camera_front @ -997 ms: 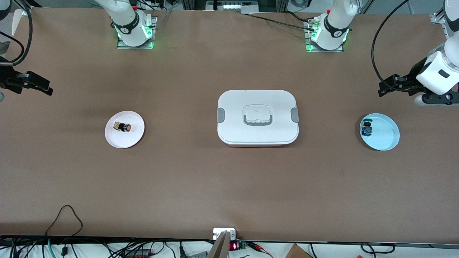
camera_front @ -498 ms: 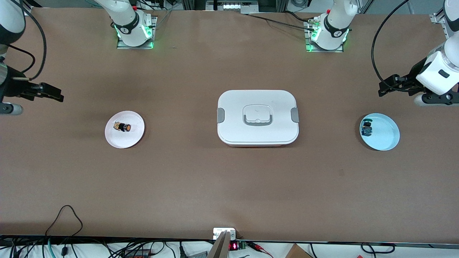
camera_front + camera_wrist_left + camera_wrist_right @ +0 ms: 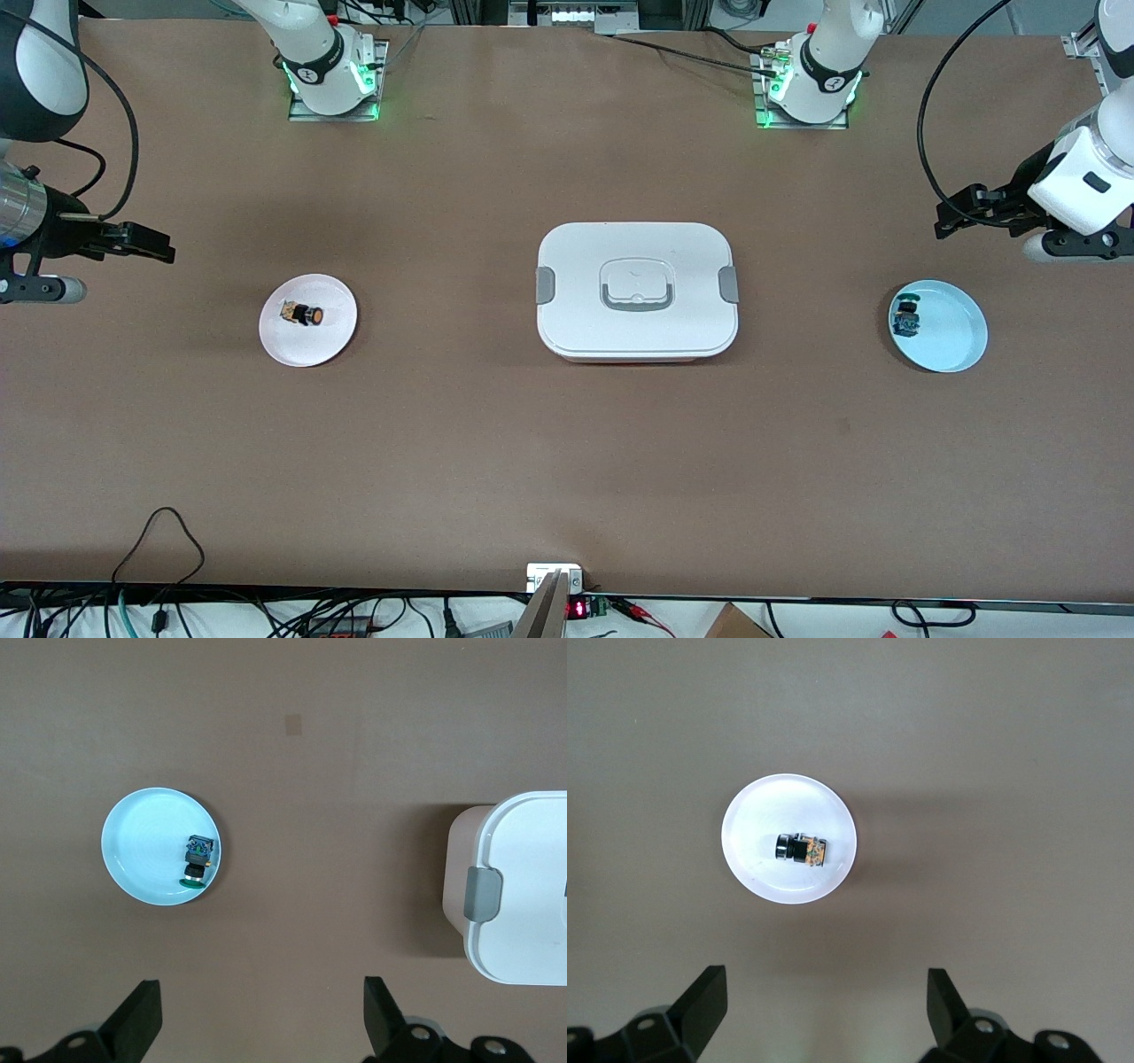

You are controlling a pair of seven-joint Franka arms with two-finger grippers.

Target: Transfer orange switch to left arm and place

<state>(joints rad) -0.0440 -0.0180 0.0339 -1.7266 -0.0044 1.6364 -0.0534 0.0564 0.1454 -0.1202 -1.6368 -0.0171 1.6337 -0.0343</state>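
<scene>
Here the brown table [image 3: 496,443] carries the white box [image 3: 636,291] at its middle, a white plate [image 3: 307,341] toward the right arm's end with the orange switch [image 3: 303,314] lying on its side in it, and a pale blue plate [image 3: 952,337] toward the left arm's end holding a small switch [image 3: 904,318] that looks blue-green. The right gripper [image 3: 159,245] hangs over bare table near the white plate, fingers spread and holding nothing; the left gripper [image 3: 950,220] waits above the table by the blue plate, likewise spread and unladen. Cables [image 3: 159,549] trail along the table's near edge.

A wide brown table [image 3: 496,443] fills nearly everything, matte and evenly lit. Along its edge nearest the front camera hang tangled black cables [image 3: 159,540], and a small red digital display [image 3: 577,609] glows.
</scene>
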